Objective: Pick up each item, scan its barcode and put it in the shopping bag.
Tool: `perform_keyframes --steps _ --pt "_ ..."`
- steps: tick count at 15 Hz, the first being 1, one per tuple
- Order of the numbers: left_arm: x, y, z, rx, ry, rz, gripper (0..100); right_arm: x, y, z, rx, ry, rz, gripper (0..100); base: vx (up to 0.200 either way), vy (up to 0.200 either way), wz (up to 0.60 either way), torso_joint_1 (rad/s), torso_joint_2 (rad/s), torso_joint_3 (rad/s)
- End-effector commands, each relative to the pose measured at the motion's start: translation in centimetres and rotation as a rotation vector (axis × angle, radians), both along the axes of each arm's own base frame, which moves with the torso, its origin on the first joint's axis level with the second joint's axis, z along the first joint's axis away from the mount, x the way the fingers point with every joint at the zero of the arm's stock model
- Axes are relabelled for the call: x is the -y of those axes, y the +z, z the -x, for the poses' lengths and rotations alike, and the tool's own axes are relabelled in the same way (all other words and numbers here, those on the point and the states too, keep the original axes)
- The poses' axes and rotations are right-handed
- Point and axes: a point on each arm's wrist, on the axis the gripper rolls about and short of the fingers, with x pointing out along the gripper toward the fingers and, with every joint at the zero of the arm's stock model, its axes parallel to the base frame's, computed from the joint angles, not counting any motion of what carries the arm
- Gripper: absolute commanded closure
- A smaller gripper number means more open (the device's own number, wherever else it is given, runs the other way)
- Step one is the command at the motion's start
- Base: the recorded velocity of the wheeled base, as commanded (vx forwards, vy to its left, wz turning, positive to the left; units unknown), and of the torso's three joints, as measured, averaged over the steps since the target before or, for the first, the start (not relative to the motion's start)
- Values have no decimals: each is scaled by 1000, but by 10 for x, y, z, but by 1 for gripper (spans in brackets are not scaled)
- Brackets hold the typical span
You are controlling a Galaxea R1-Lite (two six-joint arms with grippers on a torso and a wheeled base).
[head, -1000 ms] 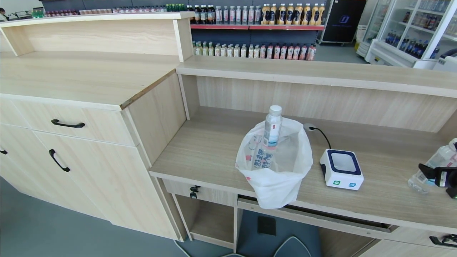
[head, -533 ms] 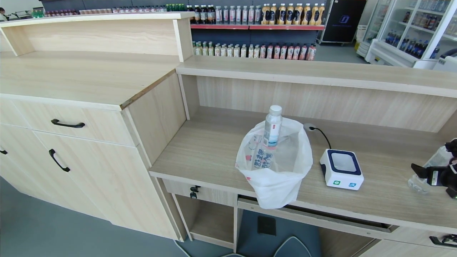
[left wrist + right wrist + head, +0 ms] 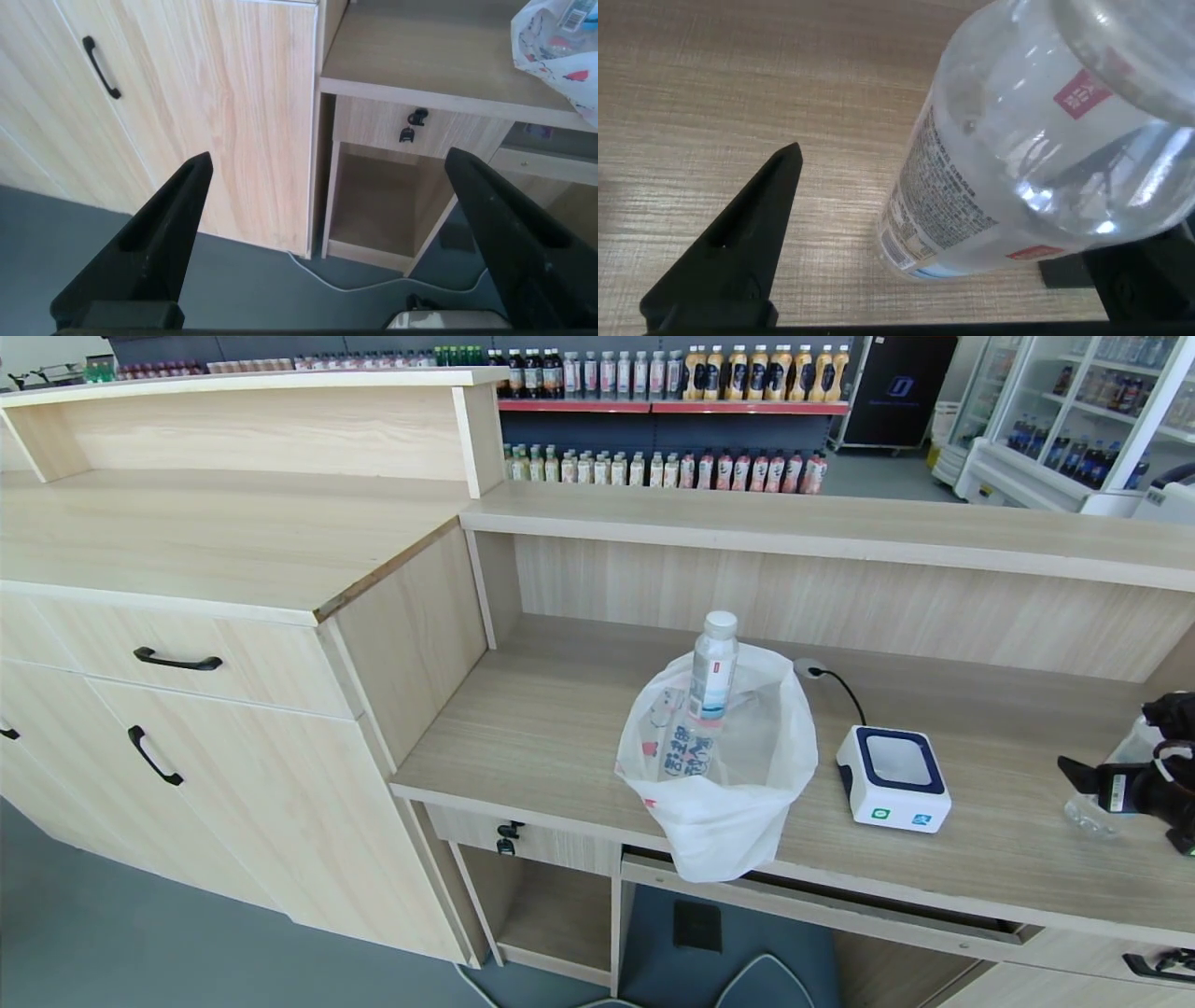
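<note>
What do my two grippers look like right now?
Both are matte black. The left gripper has two long, wedge-shaped fingers tapering to narrow tips. The right gripper has the same wedge shape, with a small white label on its side.

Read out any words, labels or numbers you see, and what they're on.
Nothing reads clearly.
Blue characters on the shopping bag: too blurred.
Red label on the bottle in the bag: too small.
Fine print and barcode on the other bottle: blurred.
Two icons on the scanner: no words.
</note>
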Motion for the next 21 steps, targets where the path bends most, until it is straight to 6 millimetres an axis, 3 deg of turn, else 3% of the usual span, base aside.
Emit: perform_keyframes --steps 1,3,4,11,21 --pt "0 0 0 0 1 0 0 1 -3 -3 -5 3 -4 0 0 0 0 0 0 0" --pt "0 0 0 0 1 0 0 1 -2 -3 2 7 -5 0 0 0 0 0 0 0" --pt "0 0 0 0 0 0 0 1 -1 -4 14 15 -11 100 0 0 0 0 0 0" --pt "0 0 0 0 0 0 0 6 8 -9 70 66 -42 100 0 0 0 0 0 0" --pt "0 0 0 0 0 0 0 8 -7 -14 41 78 -79 100 0 0 0 0 0 0"
